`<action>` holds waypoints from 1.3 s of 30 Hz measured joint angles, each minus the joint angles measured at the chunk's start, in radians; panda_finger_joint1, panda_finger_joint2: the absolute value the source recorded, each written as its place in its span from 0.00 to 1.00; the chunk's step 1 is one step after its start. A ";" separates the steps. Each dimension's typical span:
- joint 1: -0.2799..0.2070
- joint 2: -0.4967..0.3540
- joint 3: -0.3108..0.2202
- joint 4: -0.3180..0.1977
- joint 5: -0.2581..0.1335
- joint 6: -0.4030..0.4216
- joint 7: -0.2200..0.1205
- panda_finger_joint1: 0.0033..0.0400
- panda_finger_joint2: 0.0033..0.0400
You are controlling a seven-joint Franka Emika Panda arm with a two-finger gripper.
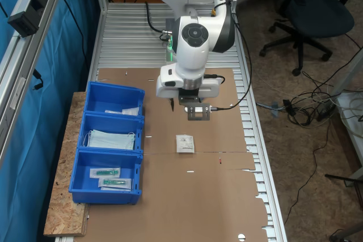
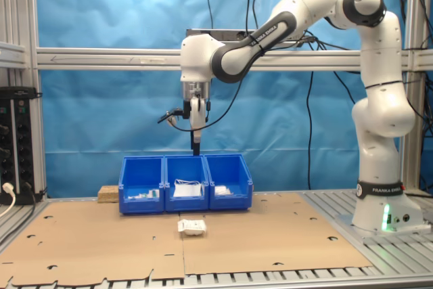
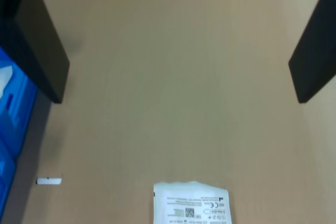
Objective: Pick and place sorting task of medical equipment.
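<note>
So the arm was reaching out from its base with the wrist pointed straight down, and the hand hung high above the worktop, well clear of everything. Its two dark fingers were spread wide with nothing between them. The sachet lay flat on the brown cardboard, below the hand and a bit ahead of it, not touching. It's a thin, roughly square white packet with faint grey print. The row of glossy blue plastic bins sat off to one side of the hand.
</note>
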 joint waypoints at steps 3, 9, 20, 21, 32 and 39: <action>-0.004 0.044 0.008 -0.006 0.000 0.046 0.000 1.00 1.00; -0.018 0.137 0.031 -0.010 0.017 0.138 0.000 1.00 1.00; -0.032 0.235 0.070 -0.011 0.124 0.227 0.000 1.00 1.00; -0.033 0.242 0.071 -0.011 0.132 0.232 0.000 1.00 1.00; -0.034 0.321 0.068 -0.017 0.184 0.309 0.000 1.00 1.00; -0.034 0.368 0.056 -0.043 0.201 0.376 0.000 1.00 1.00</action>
